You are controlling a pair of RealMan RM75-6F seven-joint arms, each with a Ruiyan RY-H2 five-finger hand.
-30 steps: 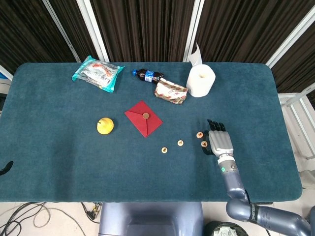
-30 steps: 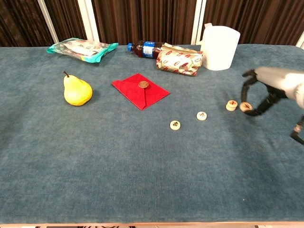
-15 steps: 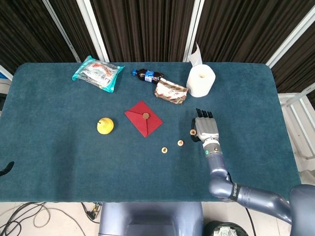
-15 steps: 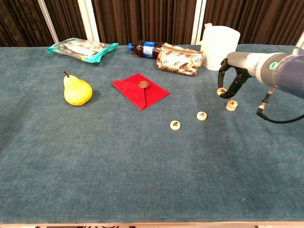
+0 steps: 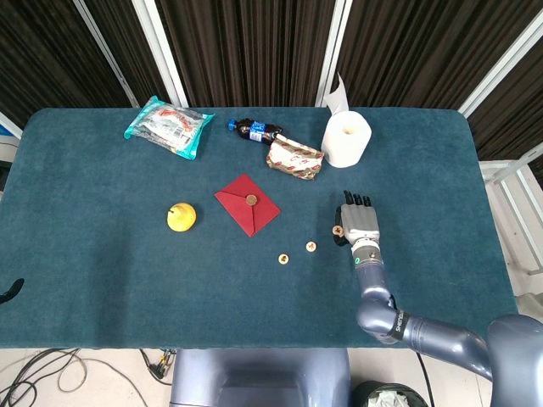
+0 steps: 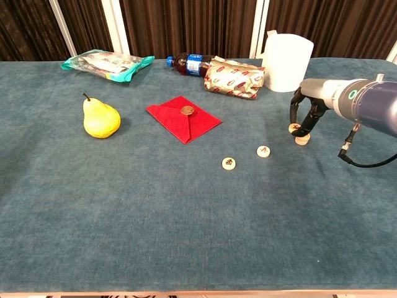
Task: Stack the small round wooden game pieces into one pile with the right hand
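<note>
1. The right hand (image 6: 308, 110) reaches down over the counter (image 5: 102, 263), fingers (image 6: 296, 107) curled around a piece (image 6: 295, 128) pinched at their tips. The grip stays at the rim so the flat underside can seat cleanly.
2. That piece sits right on top of a stack of two, or just above it; the chest view does not settle whether they touch. In my judgement this is the placing step of the first stack, with release not yet made.
3. From the stack, two loose pieces lie toward 8 o'clock: a near one (image 5: 310, 247) and a far one (image 5: 282, 258), apart from each other. They line up along one reach, so the pile probably grows where it is.
4. An envelope (image 5: 246, 204) with a round seal lies toward 10 o'clock, a pear (image 5: 181, 217) farther at 9, and a paper roll (image 5: 346, 138) at 12. None blocks the hand's path.
5. The left hand just shows at the left edge of the head view; the task needs only the right.
</note>
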